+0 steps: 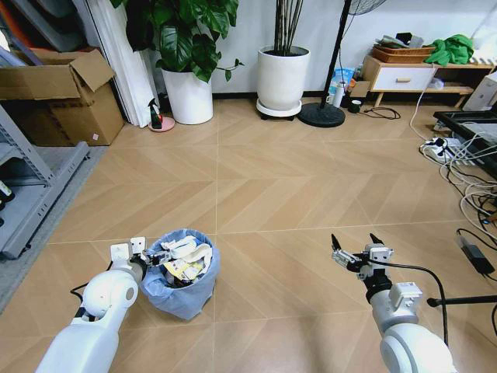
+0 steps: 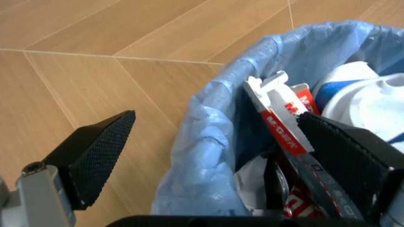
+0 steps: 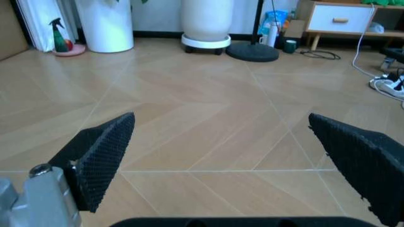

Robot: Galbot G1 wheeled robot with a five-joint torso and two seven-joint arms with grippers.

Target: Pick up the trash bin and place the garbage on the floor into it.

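The left gripper straddles the trash bin's rim, fingers spread; the right gripper, well right of it, gapes empty

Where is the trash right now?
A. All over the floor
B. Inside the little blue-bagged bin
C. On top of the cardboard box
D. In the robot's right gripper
B. The garbage sits inside the trash bin, with the left gripper open across the bin's rim, one finger inside and one outside; the right gripper hangs open with nothing in it above the bare floor.
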